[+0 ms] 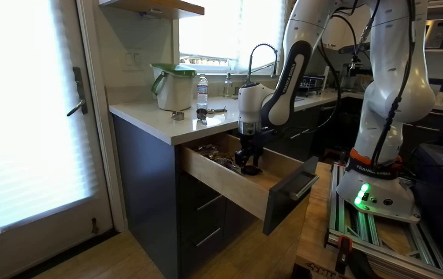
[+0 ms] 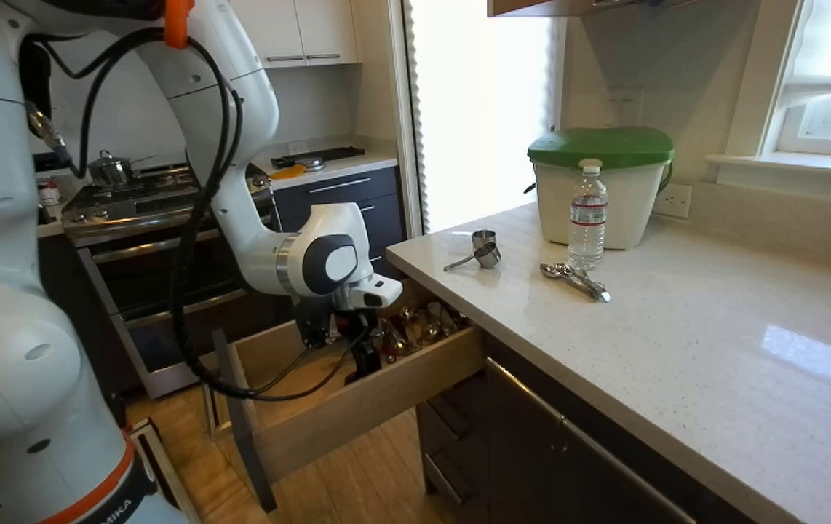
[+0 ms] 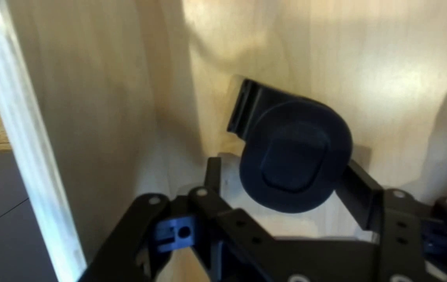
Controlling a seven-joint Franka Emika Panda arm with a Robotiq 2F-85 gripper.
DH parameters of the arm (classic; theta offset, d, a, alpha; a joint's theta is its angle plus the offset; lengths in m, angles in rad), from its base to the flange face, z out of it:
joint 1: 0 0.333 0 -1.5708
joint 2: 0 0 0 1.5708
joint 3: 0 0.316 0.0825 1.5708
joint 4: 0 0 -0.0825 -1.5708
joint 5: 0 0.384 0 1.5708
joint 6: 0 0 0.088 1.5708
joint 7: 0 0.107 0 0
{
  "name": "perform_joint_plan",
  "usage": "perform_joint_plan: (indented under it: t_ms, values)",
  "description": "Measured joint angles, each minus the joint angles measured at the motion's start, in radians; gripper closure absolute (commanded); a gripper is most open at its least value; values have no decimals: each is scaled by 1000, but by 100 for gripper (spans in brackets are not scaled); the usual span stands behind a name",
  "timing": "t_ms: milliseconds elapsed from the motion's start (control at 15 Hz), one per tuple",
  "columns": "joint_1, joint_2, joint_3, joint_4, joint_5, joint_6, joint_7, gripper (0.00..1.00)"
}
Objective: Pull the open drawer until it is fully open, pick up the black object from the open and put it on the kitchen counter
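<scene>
Wrist view: we see the black two-fingered hand (image 3: 282,172) standing wide, with the rounded matte-black object (image 3: 296,156) between its jaws, on the bottom of the light-wood, charcoal-fronted drawer (image 1: 225,182); one jaw stands clear, whether the other touches we cannot tell.

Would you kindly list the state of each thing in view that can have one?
Drawer: pulled out; whether fully, unclear.
Black object: lying in drawer, not gripped.
Gripper: open, jaws apart.
Lower drawers: shut.
Bin: green lid on.
Bottle: upright, capped.
Scoop: lying flat.
Base lights: lit green.
Door: appears shut.
</scene>
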Motion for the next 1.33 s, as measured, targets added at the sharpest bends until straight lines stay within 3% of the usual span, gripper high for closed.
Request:
perform_joint_plan:
  t_ms: [67, 200, 600, 1000, 1133, 1333]
  values:
    - [5, 3, -4, 2, 1, 7, -1, 62]
    - [16, -1, -10, 6, 2, 9, -2, 66]
    - [41, -12, -25, 9, 2, 6, -3, 66]
    - [54, -133, -33, -8, -19, -22, 0, 66]
    - [30, -194, -15, -30, 34, -3, -70, 66]
    - [10, -293, 8, -69, 248, 41, -294, 66]
